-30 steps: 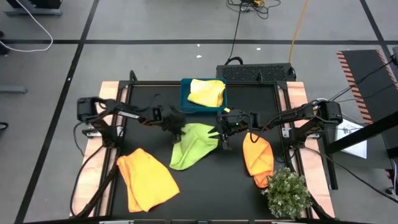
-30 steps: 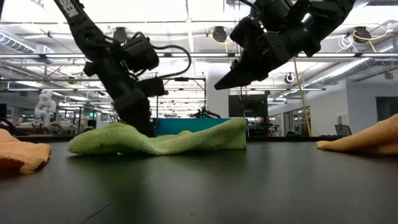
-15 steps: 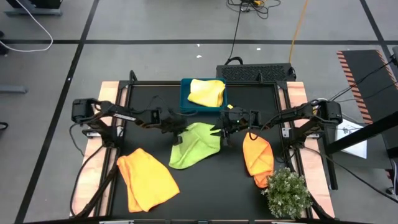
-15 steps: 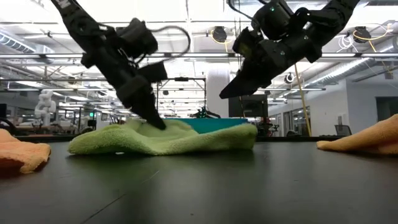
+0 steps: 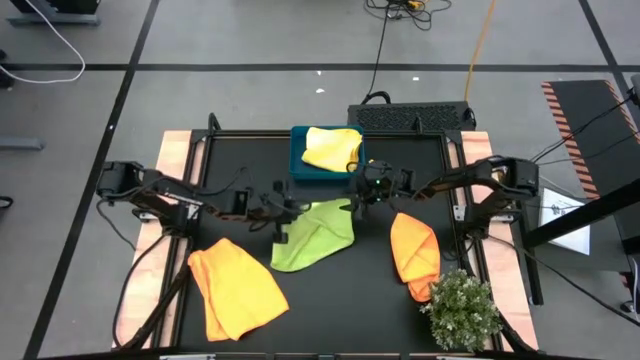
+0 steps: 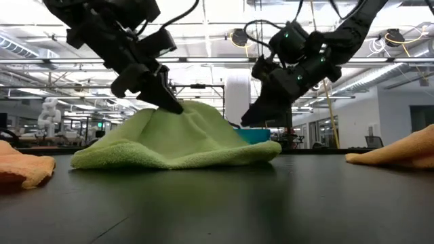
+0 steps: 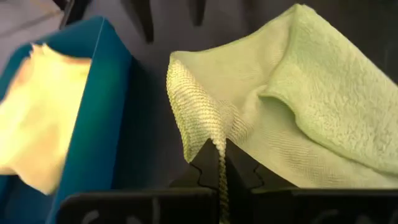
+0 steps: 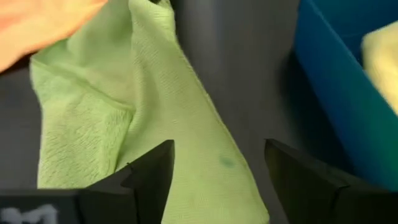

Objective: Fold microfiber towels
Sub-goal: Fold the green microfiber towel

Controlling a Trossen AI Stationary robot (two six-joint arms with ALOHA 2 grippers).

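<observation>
Left fingers [image 7: 221, 163] pinched on fuzzy lime towel [image 5: 315, 235] edge, tented into peak; right fingers [image 8: 217, 180] spread wide, empty, above towel

High cam looks straight down, low cam level across table (wrist cams close-up); all share lime towel [image 5: 312, 236].

Green towel [image 6: 178, 139] now tented upward.

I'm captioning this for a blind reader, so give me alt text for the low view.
The left gripper, shut on the lime green towel, lifts it into a peak above the black table. The right gripper hangs open just behind it, with orange towels at both edges.
</observation>
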